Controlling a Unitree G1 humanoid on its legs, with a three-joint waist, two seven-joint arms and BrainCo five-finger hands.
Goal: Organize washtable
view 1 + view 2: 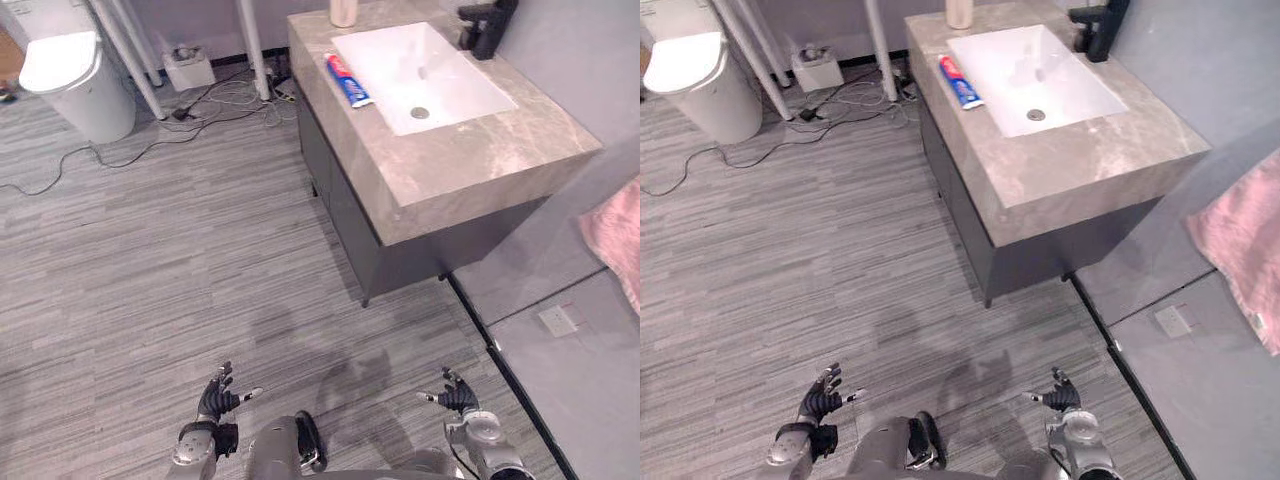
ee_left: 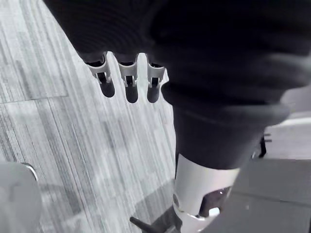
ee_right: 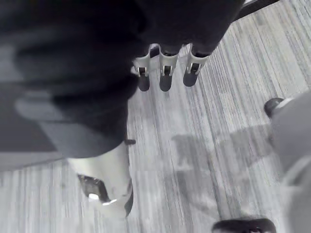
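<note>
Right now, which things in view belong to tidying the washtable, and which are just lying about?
Job: washtable; toothpaste tube beside the basin; beige container at the counter's far edge; left hand and right hand, both open.
Lying about: toilet; white box; pink towel.

- Your beige-brown marbled stone countertop (image 1: 480,160), far right, is veined with paler streaks.
- The plain white rectangular basin (image 1: 445,85) set in it has no pattern.
- At the basin's far edge you see a matte black angular faucet (image 1: 487,25).
- Left of the basin lies a blue toothpaste tube (image 1: 348,80), red and white at its far end.
- The cream cylindrical container (image 1: 343,10) is one flat colour.
- The flat cabinet front (image 1: 350,200) below is dark grey.
- You look down on a grey plank floor (image 1: 150,270) with fine lengthwise streaks.
- Far left stands a glossy white rounded toilet (image 1: 70,70).
- At the right edge hangs a soft pink towel (image 1: 615,235).
- Your left hand (image 1: 218,398) and right hand (image 1: 457,397) are black with white-tipped thumbs.
</note>
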